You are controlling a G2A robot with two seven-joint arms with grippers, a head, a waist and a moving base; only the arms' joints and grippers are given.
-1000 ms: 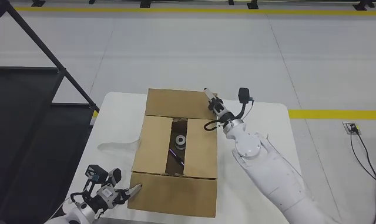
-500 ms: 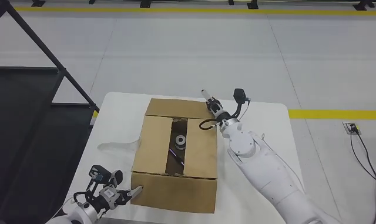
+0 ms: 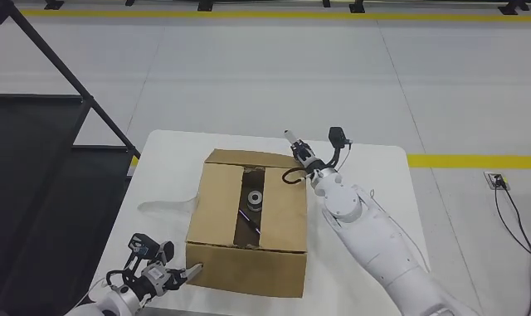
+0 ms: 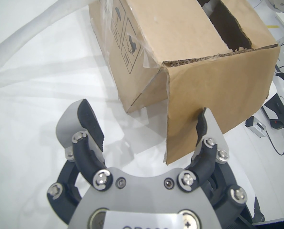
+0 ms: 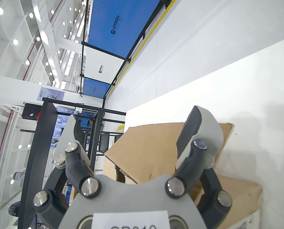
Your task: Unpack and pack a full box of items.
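**A:** Starting at the left, the left gripper (image 4: 144, 107) is being held low over the white table (image 3: 166, 162), at seven o'clock from the cardboard box (image 3: 220, 204). Its jaws are being kept spread wide, with only the corner of the hanging near flap (image 4: 216, 91) between the pads.

**B:** One pad is being laid against that flap, as far as can be told. A clear plastic strip (image 3: 166, 206) is being left trailing on the table at nine o'clock from the box.

**A:** The box itself is being kept mid-table with its top flaps parted. A grey round part (image 3: 255, 200) is being shown through the slit.

**B:** Over at one o'clock, the right gripper (image 5: 134, 112) is being held just above the downward-bent far flap (image 3: 249, 158), jaws wide and nothing being gripped.
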